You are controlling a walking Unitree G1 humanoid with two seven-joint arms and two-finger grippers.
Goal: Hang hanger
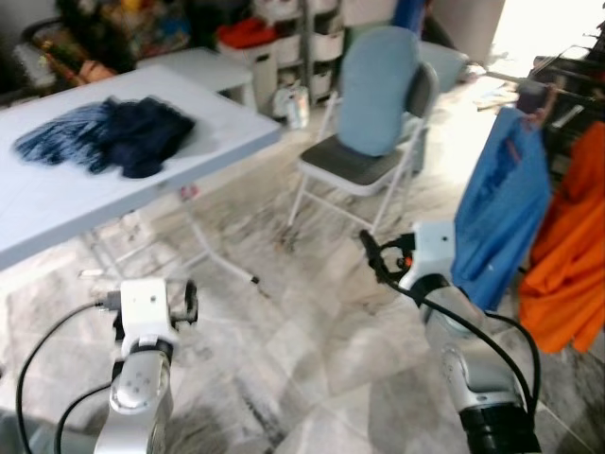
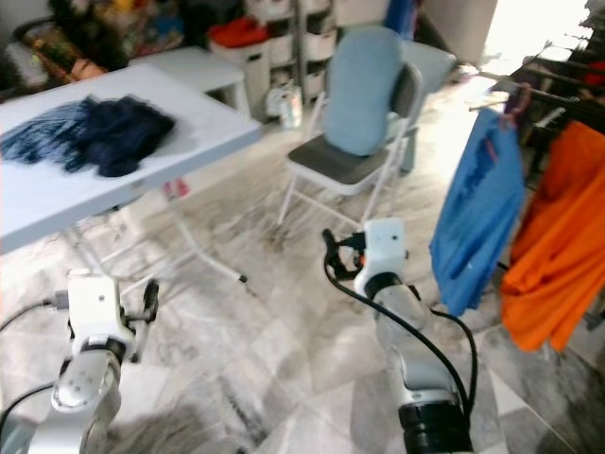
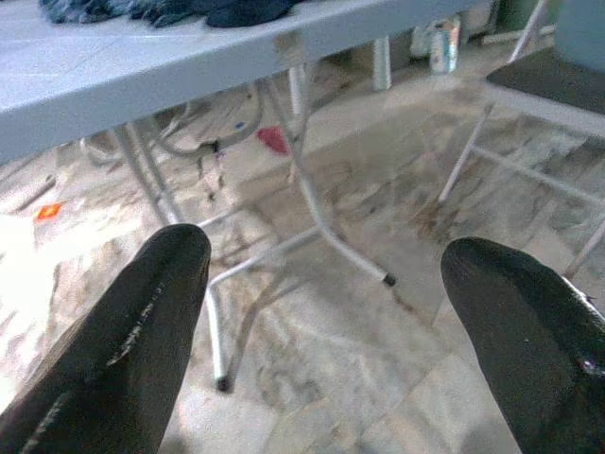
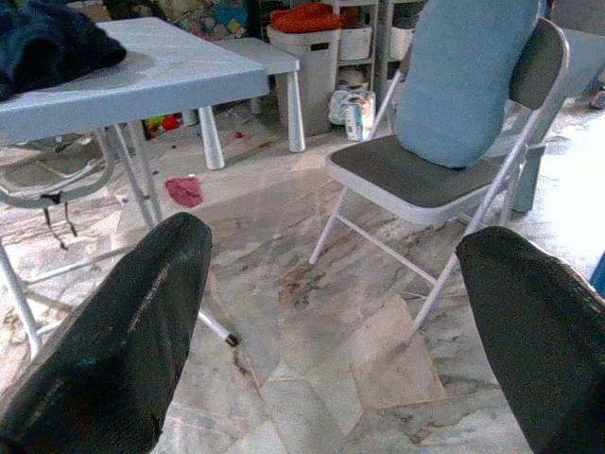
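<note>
Left eye view: a blue shirt [image 1: 501, 203] hangs on a rack right of the folding chair [image 1: 364, 142]; its hanger is pinkish. Left wrist view: the left hand [image 3: 326, 312] is spread, empty. Right wrist view: the right hand [image 4: 340, 331] is spread before the chair.

Pale blue desk [image 1: 57, 203], navy clothes [image 1: 113, 137] on it, blue shirt [image 1: 501, 203], orange garment [image 1: 572, 255], grey marbled floor [image 1: 312, 350], my black tool fingers [image 3: 132, 350].

Blue garment [image 1: 501, 203] suspended on a pinkish hanger [image 1: 531, 102], hanger hooked over a dark drying-rack rail [image 1: 567, 66], hanging just beside an orange garment [image 1: 572, 251], hem clear of the floor.
</note>
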